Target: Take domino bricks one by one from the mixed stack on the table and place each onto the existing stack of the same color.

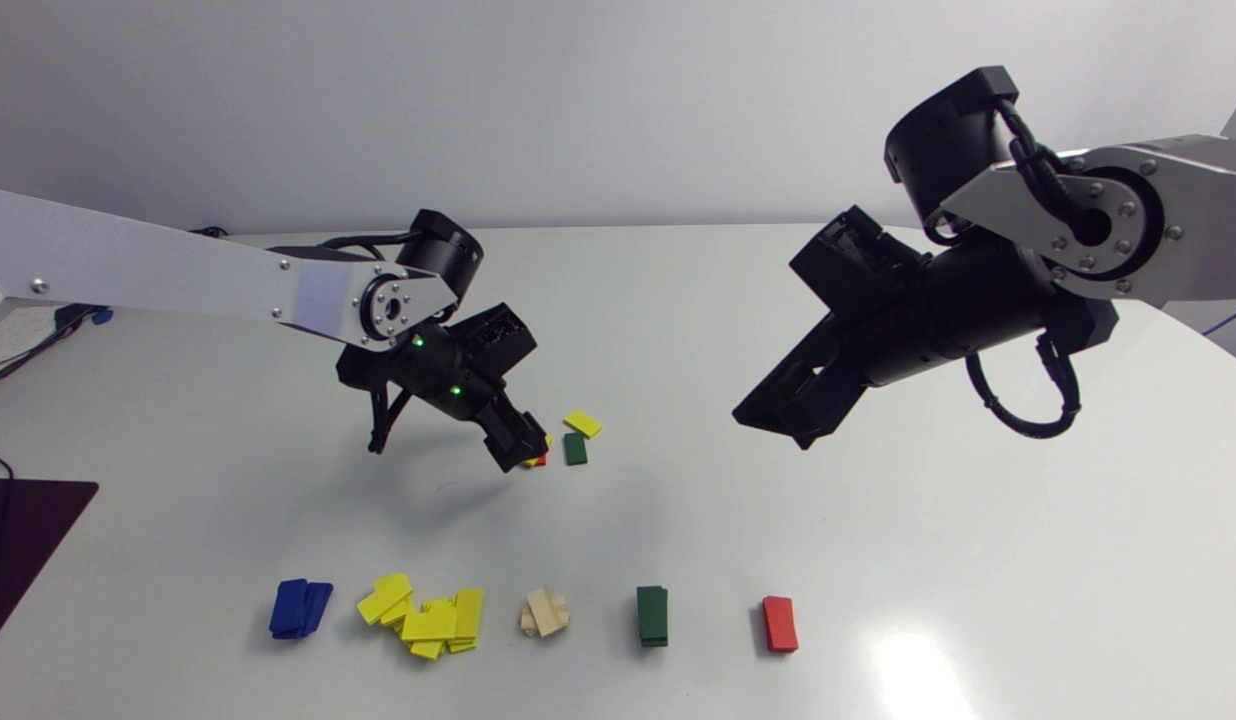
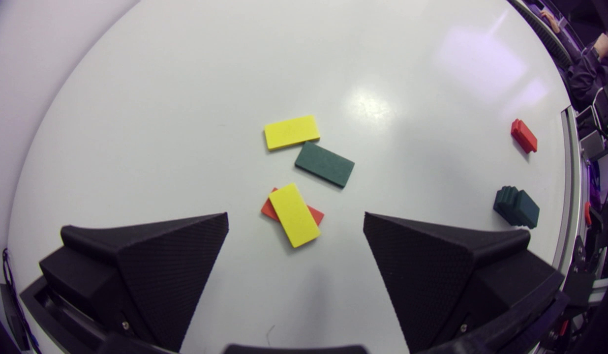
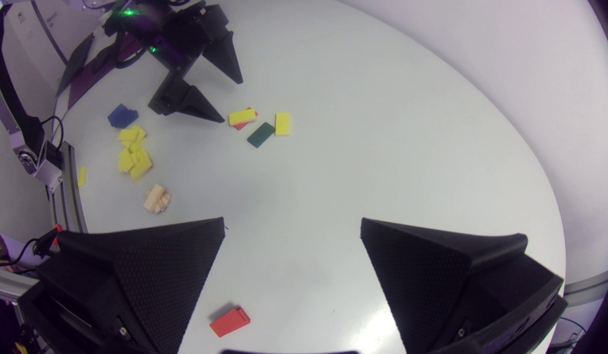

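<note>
What is left of the mixed stack lies mid-table. A yellow brick [image 2: 294, 215] rests across a red brick [image 2: 268, 209]. Just beyond them lie a green brick [image 2: 324, 163] and a second yellow brick [image 2: 291, 132], both flat on the table. My left gripper [image 2: 295, 216] hovers open over the yellow-on-red pair, which shows between its fingers without touching them. In the head view the left gripper [image 1: 513, 445] hides most of that pair. My right gripper [image 3: 292, 221] is open and empty, held high over the table's right side [image 1: 773, 428].
Along the front edge stand a blue stack [image 1: 300, 608], a sprawling yellow pile [image 1: 425, 615], a wooden stack [image 1: 545, 612], a green stack [image 1: 652, 615] and a red stack [image 1: 779, 623]. A dark mat [image 1: 23, 530] lies at the left edge.
</note>
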Tool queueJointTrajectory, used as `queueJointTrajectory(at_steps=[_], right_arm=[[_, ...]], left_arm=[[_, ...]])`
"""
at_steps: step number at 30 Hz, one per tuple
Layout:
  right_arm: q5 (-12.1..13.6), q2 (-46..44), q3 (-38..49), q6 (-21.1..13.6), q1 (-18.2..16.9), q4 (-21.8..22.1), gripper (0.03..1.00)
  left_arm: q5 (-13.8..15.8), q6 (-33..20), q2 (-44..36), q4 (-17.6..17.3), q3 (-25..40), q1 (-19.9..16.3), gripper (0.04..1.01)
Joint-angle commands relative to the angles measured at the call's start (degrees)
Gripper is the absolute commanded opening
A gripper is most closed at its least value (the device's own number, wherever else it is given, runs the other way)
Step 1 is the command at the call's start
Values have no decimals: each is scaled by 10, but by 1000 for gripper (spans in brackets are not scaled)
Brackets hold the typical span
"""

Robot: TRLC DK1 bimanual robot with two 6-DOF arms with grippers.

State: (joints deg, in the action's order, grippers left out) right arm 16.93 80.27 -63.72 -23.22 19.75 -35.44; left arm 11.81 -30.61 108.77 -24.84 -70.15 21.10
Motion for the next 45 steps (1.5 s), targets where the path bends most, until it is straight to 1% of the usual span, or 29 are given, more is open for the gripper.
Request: queueJointTrajectory(at_steps=[1, 4, 6, 9, 13, 15, 17, 18, 21, 22, 25, 30, 33, 35, 37, 42, 45], right_arm=[[0, -8, 11, -5, -2, 1, 970], [0, -9, 15, -3, -1, 1, 970], [0, -10, 18, -3, -1, 2, 970], [0, -13, 24, -3, -1, 3, 970], [0, -18, 28, -2, -1, 2, 970], [0, -20, 30, -2, -1, 3, 970], [0, -21, 30, -2, -1, 2, 970], [0, -22, 30, -2, -1, 2, 970], [0, -24, 31, -2, -1, 2, 970], [0, -25, 32, -2, -1, 2, 970], [-1, -26, 32, -2, -1, 2, 970], [-1, -26, 33, -2, -2, 2, 970], [-1, -26, 33, -3, -3, 2, 970], [0, -26, 33, -4, -4, 2, 970], [-1, -26, 34, -5, -5, 2, 970], [-1, -28, 37, -5, -6, 2, 970], [0, -28, 38, -5, -6, 2, 970]], left_arm=[[-20, 46, 8, -6, -4, 11, 970], [-28, 64, 19, -6, -3, 17, 969], [-41, 68, 27, 2, -1, 18, 966], [-41, 71, 43, 8, -5, 12, 941], [-41, 73, 62, 15, -5, 13, 936], [-41, 76, 69, 17, -9, 13, 910], [-41, 78, 74, 17, -14, 12, 905], [-41, 79, 77, 17, -18, 12, 875], [-41, 81, 79, 17, -23, 14, 862], [-41, 82, 78, 17, -24, 14, 828], [-40, 84, 77, 17, -29, 14, 792], [-41, 87, 80, 17, -39, 17, 789], [-40, 92, 85, 16, -42, 21, 721], [-40, 95, 85, 16, -42, 21, 652], [-40, 96, 86, 16, -42, 23, 613], [-40, 98, 90, 16, -41, 24, 611], [-40, 99, 90, 16, -40, 24, 585]])
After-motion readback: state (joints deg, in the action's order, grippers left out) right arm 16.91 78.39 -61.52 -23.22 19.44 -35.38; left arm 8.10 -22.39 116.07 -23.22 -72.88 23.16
